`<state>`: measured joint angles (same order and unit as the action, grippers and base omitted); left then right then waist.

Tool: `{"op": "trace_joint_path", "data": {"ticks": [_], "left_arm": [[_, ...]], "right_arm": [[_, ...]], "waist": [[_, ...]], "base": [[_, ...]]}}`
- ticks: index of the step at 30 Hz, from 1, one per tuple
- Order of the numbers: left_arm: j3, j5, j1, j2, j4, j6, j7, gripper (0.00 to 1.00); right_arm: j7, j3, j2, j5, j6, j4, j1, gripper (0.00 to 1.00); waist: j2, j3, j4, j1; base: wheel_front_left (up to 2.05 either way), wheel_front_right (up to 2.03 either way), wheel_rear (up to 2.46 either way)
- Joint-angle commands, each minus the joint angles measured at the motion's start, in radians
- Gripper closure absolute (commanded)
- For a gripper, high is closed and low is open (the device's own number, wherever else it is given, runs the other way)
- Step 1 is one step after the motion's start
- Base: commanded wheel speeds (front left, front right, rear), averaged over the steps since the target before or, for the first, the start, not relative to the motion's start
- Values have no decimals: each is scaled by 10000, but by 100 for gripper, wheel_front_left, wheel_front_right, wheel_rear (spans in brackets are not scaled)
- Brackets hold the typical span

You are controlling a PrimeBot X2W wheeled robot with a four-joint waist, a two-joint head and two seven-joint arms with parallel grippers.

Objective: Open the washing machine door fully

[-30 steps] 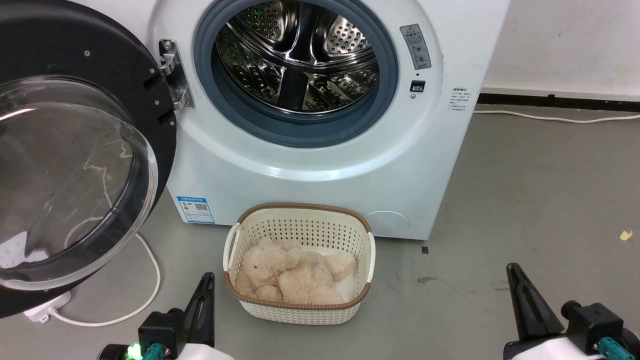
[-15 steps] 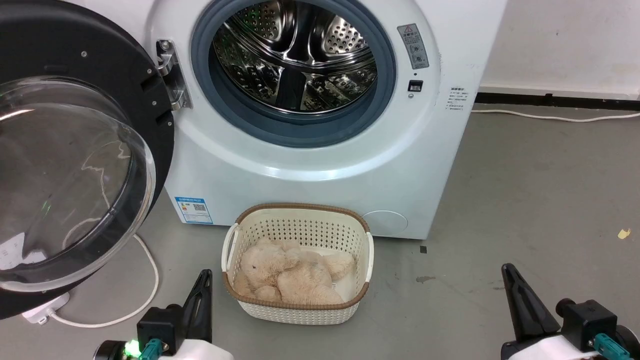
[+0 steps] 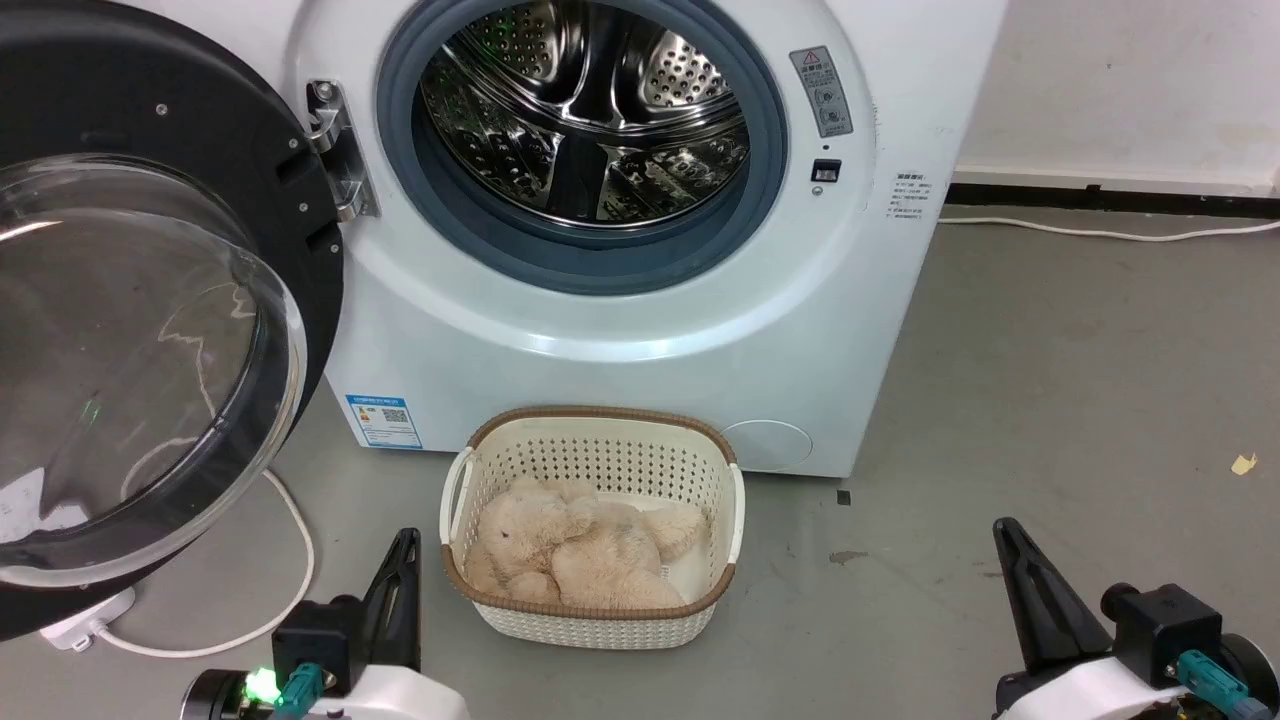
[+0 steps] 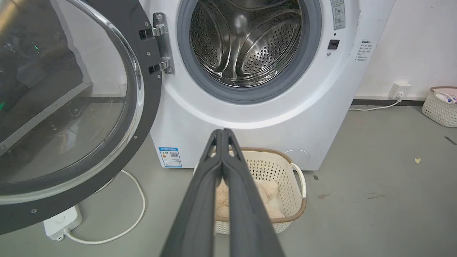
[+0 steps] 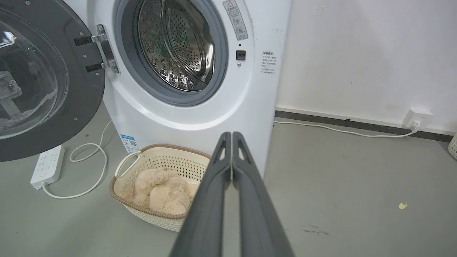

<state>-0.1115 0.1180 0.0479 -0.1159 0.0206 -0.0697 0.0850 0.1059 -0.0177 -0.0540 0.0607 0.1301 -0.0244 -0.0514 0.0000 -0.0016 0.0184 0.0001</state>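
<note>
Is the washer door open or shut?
Open: the door hangs swung out left on its hinge, and the bare steel drum shows.

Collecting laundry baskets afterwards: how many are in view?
2. One basket on the floor before the washing machine, holding a plush toy; a second basket by the wall, right of the machine. More may be hidden.

Count of items, placed relative to my claws.

- Two claws: my left claw (image 3: 405, 540) and my right claw (image 3: 1003, 530), two fingers (image 4: 200, 207) each.
- Ahead of both: one washing machine (image 3: 640, 330), one washing machine door (image 3: 150, 80), one hinge (image 3: 335, 150), one drum (image 3: 590, 110), one blue label (image 3: 383, 420).
- Two baskets: near basket (image 3: 590, 625) between my claws, far basket (image 4: 441, 107) well right of them.
- One plush toy (image 3: 575, 550).
- One power strip (image 5: 46, 166), left of my left claw.
- Two white cables: strip cable (image 3: 290, 560), wall cable (image 3: 1100, 235).
- One wall socket (image 5: 417, 117).
</note>
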Motion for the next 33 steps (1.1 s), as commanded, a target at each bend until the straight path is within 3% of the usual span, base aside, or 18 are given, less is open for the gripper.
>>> {"op": "trace_joint_path", "data": {"ticks": [1,33], "left_arm": [[75,-98,-151,39,-44,58,-66,100],[803,-855,-380,471,-157,505,-615,100]], "right_arm": [[-63,24,23,-90,4,68,134,100],[-760,131,33,-452,5,191,400,100]], "waist": [[0,0,-4,-1],[0,11,-130,-1]], "base": [[0,0,0],[0,0,0]]}}
